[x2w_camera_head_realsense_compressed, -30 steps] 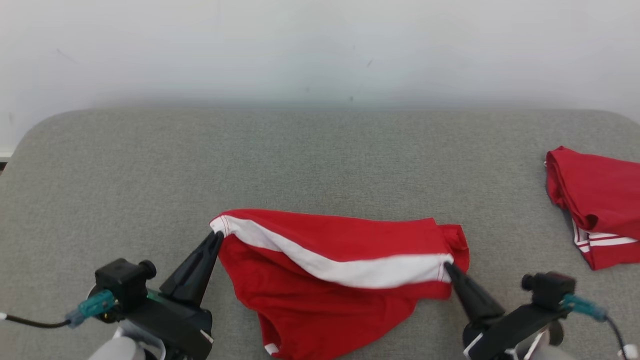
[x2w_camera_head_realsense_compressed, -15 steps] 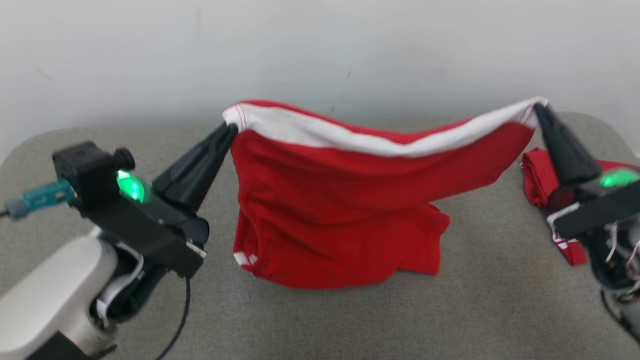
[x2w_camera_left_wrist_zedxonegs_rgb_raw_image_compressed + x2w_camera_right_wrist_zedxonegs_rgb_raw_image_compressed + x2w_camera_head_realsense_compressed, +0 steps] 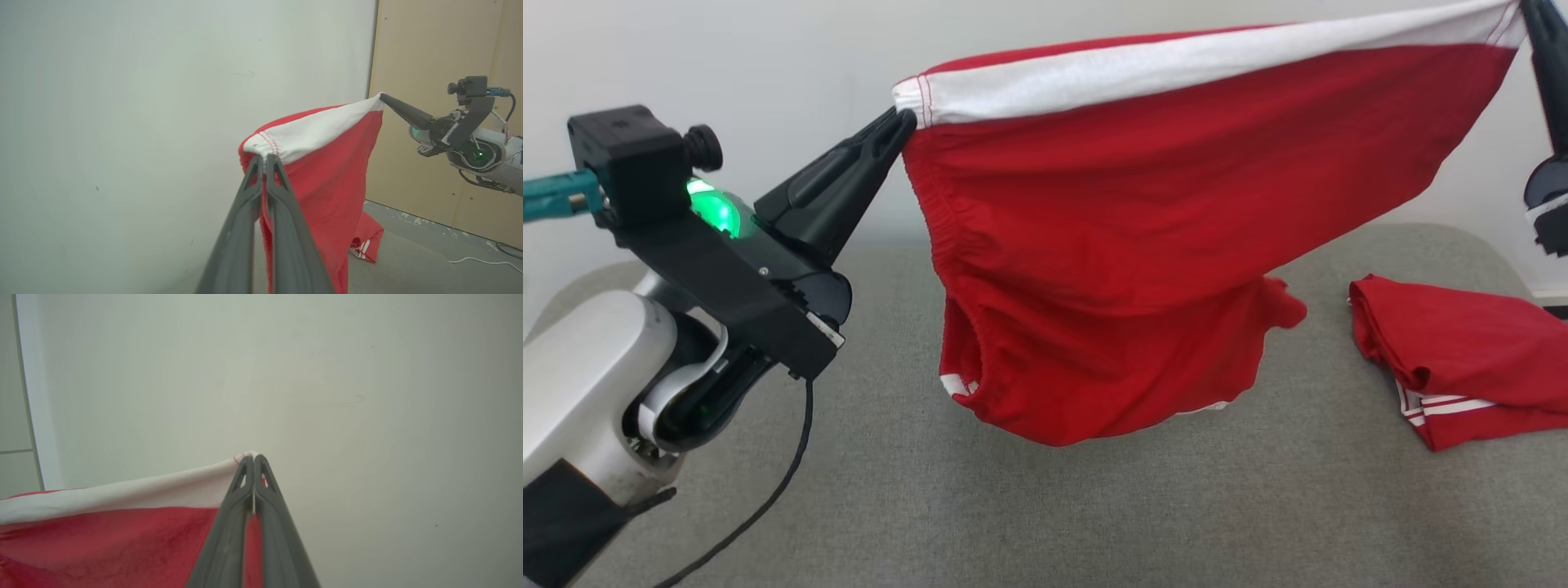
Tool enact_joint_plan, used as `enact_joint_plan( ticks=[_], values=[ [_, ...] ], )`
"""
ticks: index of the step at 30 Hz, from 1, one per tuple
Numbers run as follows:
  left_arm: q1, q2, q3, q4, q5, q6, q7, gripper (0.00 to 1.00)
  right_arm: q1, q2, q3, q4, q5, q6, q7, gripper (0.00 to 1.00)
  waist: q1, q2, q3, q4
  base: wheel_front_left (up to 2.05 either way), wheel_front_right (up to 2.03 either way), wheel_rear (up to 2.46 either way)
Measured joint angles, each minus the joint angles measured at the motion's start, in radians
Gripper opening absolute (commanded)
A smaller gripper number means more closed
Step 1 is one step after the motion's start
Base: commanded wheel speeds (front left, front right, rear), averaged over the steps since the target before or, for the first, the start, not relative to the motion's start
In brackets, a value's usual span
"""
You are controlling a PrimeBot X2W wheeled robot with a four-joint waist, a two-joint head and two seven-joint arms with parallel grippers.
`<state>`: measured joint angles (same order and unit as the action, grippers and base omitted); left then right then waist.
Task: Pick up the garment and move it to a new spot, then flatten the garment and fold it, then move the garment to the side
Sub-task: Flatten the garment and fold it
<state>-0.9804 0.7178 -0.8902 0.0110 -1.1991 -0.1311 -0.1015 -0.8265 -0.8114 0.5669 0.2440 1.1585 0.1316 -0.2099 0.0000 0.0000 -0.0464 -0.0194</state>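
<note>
The garment (image 3: 1143, 245), red with a white band (image 3: 1176, 65) along its top edge, hangs in the air above the gray tabletop (image 3: 1094, 514), stretched between my two claws. My left claw (image 3: 903, 124) is pressed together on the left end of the band, right at the stitched corner. My right claw (image 3: 1527, 10) is pinching the band's other end, at the top right corner of the head view. The right end sits higher than the left, so the band slopes upward toward the right. Below it the red cloth sags in loose folds; whether the lowest fold brushes the tabletop I cannot tell. A second red piece (image 3: 1454, 351) with white stripes lies folded on the tabletop to the right, apart from the one I hold. A green light (image 3: 715, 212) glows on my left wrist. A pale wall (image 3: 768, 49) stands behind.
</note>
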Motion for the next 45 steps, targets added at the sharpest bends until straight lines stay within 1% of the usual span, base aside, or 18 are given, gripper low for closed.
enact_joint_plan(
  ticks=[9,13,18,20,22,26,29,32,35,36,38,39,41,42,45],
  values=[
    [-0.064,0.029,-0.04,-0.026,-0.111,0.0,-0.006,0.0,-0.036,-0.037,0.03,0.014,0.03,0.0,-0.013,0.0,-0.0001,0.0,-0.043,-0.018,0.0,0.0,0.0],
    [-0.077,0.039,-0.065,-0.061,-0.195,0.0,0.034,0.0,-0.048,-0.041,0.044,0.022,0.042,0.0,-0.019,0.0,-0.0001,0.0,-0.046,-0.03,0.0,0.0,0.0],
    [-0.116,0.042,-0.084,-0.058,-0.269,0.0,0.085,0.0,-0.082,-0.027,0.079,0.058,0.05,0.0,-0.008,0.0,-0.0001,0.0,-0.028,-0.039,0.0,0.0,0.0],
    [-0.14,0.032,-0.098,-0.032,-0.274,0.0,0.108,0.0,-0.111,-0.011,0.1,0.09,0.047,0.0,0.006,0.0,-0.0001,0.0,-0.014,-0.043,0.0,0.0,0.0],
    [-0.172,0.01,-0.118,0.008,-0.264,0.0,0.129,0.0,-0.147,0.014,0.12,0.14,0.033,0.0,0.017,0.0,-0.0001,0.0,0.003,-0.047,0.0,0.0,0.0],
    [-0.261,-0.047,-0.171,0.097,-0.189,0.0,0.141,0.0,-0.241,0.083,0.146,0.26,0.0,0.0,0.025,0.0,0.0,0.0,0.049,-0.054,0.0,0.0,0.0],
    [-0.37,-0.078,-0.217,0.174,-0.088,0.0,0.127,0.0,-0.348,0.138,0.156,0.347,-0.052,0.0,0.012,0.0,0.0001,0.0,0.1,-0.059,0.0,0.0,0.0],
    [-0.494,-0.094,-0.274,0.278,0.039,-0.001,0.067,0.0,-0.465,0.195,0.153,0.437,-0.117,0.0,-0.022,0.0,0.0,0.0,0.166,-0.064,0.0,0.0,0.0],
    [-0.608,-0.098,-0.326,0.408,0.184,-0.001,-0.049,0.0,-0.572,0.264,0.112,0.52,-0.191,0.0,-0.049,0.0,0.0004,0.0001,0.239,-0.07,0.0,0.0,0.0],
    [-0.646,-0.099,-0.336,0.451,0.236,-0.001,-0.091,0.0,-0.602,0.284,0.079,0.526,-0.224,0.0,-0.05,0.0,0.0005,0.0002,0.264,-0.072,0.0,0.0,0.0],
    [-0.718,-0.107,-0.338,0.534,0.33,-0.001,-0.144,0.0,-0.659,0.314,-0.044,0.493,-0.312,0.0,-0.052,0.0,0.0005,0.0002,0.313,-0.078,0.0,0.0,0.0],
    [-0.769,-0.12,-0.3,0.579,0.414,0.004,-0.158,0.0,-0.676,0.337,-0.166,0.428,-0.408,0.0,-0.054,0.0,0.0003,0.0001,0.364,-0.083,0.0,0.0,0.0],
    [-0.8,-0.132,-0.204,0.529,0.505,0.008,-0.158,0.0,-0.65,0.368,-0.266,0.343,-0.483,0.0,-0.054,0.0,0.0004,0.0002,0.415,-0.087,0.0,0.0,0.0],
    [-0.766,-0.143,-0.114,0.457,0.582,0.008,-0.161,0.0,-0.59,0.404,-0.302,0.27,-0.529,0.0,-0.054,0.0,0.0003,0.0001,0.466,-0.09,0.0,0.0,0.0],
    [-0.614,-0.144,-0.014,0.378,0.662,0.007,-0.161,0.0,-0.478,0.419,-0.276,0.212,-0.564,0.0,-0.054,0.0,0.0005,0.0003,0.538,-0.091,0.0,0.0,0.0]
  ],
)
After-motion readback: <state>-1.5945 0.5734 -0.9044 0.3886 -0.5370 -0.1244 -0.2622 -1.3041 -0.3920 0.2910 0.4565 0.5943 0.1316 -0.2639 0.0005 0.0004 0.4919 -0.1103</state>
